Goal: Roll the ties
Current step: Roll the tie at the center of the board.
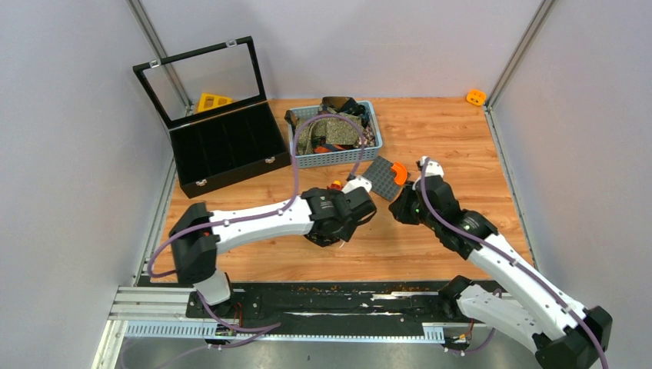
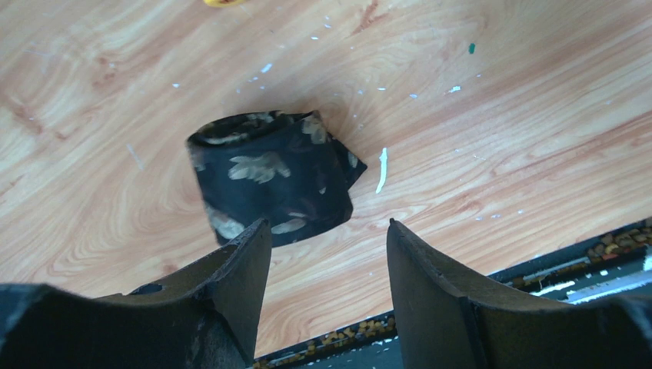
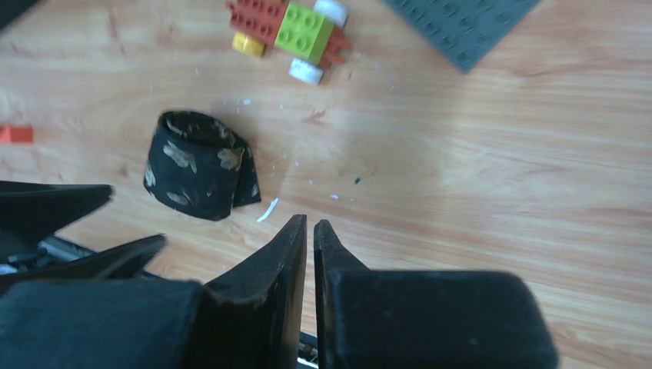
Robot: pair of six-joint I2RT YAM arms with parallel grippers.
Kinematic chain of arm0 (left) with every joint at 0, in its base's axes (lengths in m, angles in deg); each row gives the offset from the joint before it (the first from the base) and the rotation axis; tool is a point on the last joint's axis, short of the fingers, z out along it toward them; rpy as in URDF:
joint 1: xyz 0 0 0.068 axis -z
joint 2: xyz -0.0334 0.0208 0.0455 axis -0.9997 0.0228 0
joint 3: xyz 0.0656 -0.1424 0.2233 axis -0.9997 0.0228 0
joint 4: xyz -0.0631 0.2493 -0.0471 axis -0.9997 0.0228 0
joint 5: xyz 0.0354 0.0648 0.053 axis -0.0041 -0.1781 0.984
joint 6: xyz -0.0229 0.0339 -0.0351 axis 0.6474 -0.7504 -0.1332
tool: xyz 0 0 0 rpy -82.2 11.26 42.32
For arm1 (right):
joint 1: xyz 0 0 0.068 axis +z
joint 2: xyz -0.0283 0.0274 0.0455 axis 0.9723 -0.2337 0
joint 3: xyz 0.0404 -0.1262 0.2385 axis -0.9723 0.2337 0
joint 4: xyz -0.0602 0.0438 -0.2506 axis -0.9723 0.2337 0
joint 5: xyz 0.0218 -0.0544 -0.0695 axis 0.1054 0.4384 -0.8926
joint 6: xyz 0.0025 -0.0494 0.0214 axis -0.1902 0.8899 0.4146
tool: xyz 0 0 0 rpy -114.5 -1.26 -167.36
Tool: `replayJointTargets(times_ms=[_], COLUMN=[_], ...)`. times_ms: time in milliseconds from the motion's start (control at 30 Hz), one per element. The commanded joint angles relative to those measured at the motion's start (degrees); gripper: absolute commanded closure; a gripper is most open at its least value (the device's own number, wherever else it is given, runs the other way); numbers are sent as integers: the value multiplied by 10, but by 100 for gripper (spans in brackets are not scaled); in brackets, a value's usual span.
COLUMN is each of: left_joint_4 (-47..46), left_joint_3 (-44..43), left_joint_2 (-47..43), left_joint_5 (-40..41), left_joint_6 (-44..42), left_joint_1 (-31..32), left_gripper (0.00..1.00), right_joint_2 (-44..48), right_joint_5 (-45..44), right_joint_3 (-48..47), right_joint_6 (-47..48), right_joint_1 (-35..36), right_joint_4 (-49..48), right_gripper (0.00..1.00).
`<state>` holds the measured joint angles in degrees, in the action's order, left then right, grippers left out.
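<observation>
Since the black tie sits wound into a compact roll on the surface, mid-width and toward the near edge, rolling of this one looks finished. Left gripper hovers over it, jaws released and spread, grasping nothing; contact with the roll cannot be told. Right gripper is alongside, jaws clenched, empty. More ties wait in the basket at the far edge.

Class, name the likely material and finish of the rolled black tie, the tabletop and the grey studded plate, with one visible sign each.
Rolled tie: soft fabric, possibly silk or polyester, mostly matte; it folds into a loose coil. Tabletop: wood or wood-look laminate, smooth; grain lines show. Grey plate: matte moulded plastic, judging by its regular studs.
</observation>
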<state>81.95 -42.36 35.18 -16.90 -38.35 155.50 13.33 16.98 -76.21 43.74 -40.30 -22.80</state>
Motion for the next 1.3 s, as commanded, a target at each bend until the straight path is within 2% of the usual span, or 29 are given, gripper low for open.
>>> replayJointTargets(times_ms=[0,200,333,600,833,1267], left_joint_4=[-12,-80,-127,-234,-284,-367], left_joint_3=[63,222,286,369,382,380], left_joint_2=[-76,-162,-193,-199,-160,-88], left_joint_5=[21,27,20,8,15,10], left_joint_6=[35,112,153,199,207,220], left_joint_1=[-3,-10,-13,-13,-14,-20], left_gripper=[41,57,70,88,92,94], right_joint_2=[-104,-321,-452,-609,-675,-647], right_joint_5=[135,239,282,297,322,341], right_joint_3=[-34,-153,-259,-380,-397,-327], right_joint_6=[40,75,106,150,167,124], right_joint_1=[-2,-1,-1,3,21,50], right_joint_4=[-74,-92,-78,-36,-18,-46], right_gripper=[91,95,100,100,100,100])
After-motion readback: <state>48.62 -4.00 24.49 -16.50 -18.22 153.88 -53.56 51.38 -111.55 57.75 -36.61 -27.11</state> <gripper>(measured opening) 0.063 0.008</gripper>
